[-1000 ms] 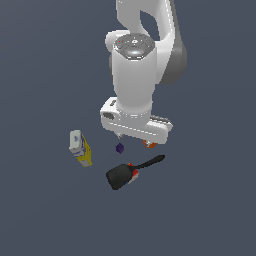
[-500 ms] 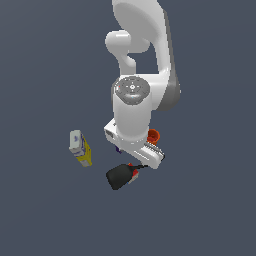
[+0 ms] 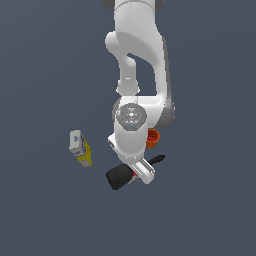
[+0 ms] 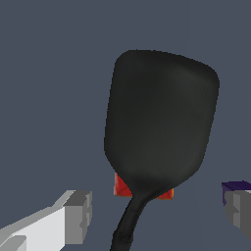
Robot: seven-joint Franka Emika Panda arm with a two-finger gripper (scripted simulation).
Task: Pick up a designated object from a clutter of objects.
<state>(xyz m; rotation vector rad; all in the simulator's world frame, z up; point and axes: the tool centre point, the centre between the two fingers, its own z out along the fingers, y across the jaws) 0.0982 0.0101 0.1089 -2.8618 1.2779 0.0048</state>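
Gripper (image 4: 157, 215) is right down over the black spatula (image 4: 159, 122), fingers (image 4: 78, 215) spread wide on either side of its thin handle, not touching it. Spatula lies on top of a red-and-white object, orange cup (image 3: 152, 138) nearby, yellow box (image 3: 81, 149) well apart.

Flat, even simulator light falls from above, leaving no cast shadows or glare (only soft shading on the white arm (image 3: 137, 75)), and edges look pixelated, slightly soft throughout.
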